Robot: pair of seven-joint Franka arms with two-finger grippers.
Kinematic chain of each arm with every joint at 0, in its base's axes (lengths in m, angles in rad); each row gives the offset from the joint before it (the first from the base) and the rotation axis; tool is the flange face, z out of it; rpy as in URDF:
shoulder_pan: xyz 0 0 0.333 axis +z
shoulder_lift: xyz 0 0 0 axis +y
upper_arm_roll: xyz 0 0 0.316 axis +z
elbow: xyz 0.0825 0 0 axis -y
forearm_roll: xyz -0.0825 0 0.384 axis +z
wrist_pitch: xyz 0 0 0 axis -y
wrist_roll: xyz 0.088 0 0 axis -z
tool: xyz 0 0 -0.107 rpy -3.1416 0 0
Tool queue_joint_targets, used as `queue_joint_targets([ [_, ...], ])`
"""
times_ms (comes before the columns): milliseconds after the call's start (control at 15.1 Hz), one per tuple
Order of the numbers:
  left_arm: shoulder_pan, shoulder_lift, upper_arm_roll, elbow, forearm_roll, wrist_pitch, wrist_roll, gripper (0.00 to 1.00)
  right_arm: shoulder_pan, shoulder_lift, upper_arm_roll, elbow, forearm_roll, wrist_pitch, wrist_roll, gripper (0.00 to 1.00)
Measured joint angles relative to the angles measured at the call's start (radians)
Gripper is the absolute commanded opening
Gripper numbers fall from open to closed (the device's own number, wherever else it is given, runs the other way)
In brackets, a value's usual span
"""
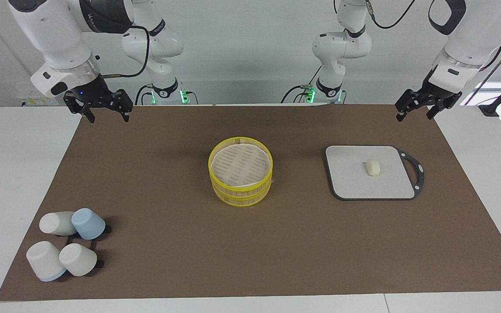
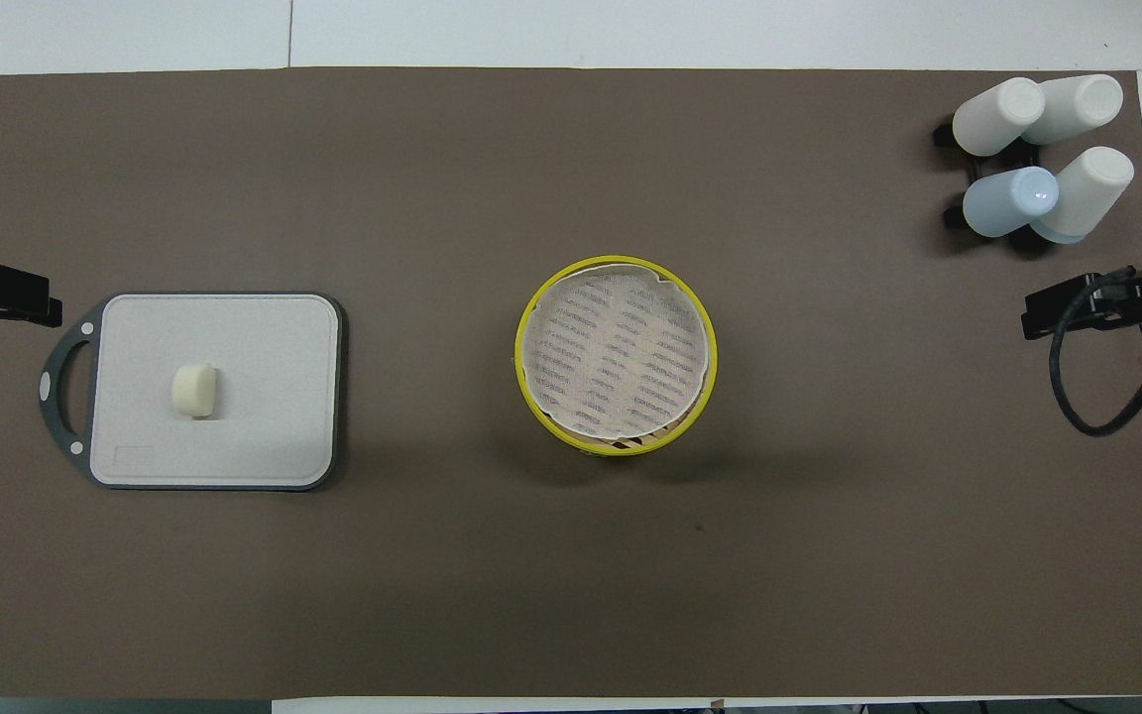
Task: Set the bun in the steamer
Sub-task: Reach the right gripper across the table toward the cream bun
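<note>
The bun [image 1: 372, 168], a small cream-white lump, lies on a grey board [image 1: 350, 182] toward the left arm's end of the table; it also shows in the overhead view [image 2: 194, 389]. The steamer [image 1: 240, 191], a yellow-rimmed bamboo basket in two stacked tiers, stands at the table's middle with no lid on it and a white liner over its slatted floor [image 2: 616, 352]. My left gripper [image 1: 415, 117] is open and empty, raised over the mat's edge at its own end, apart from the board. My right gripper [image 1: 108, 118] is open and empty over the middle of the mat's edge at its own end. Both arms wait.
The grey board has a black handle [image 1: 416, 170] facing the table's end. Several white and pale-blue cups [image 1: 65, 248] lie on a black rack at the right arm's end, farther from the robots. A brown mat [image 1: 168, 243] covers the table.
</note>
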Motion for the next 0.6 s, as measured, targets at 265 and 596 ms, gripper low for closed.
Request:
queue_joint_targets([
  [265,0.001,0.000,0.002,0.000,0.000,0.000,0.000,1.00,0.001,0.000,0.003,0.000,0.000,0.001,0.020,1.00],
  [596,0.001,0.000,0.002,-0.003,0.000,0.000,0.000,1.00,0.010,0.011,0.058,0.002,0.031,0.051,0.022,1.00],
])
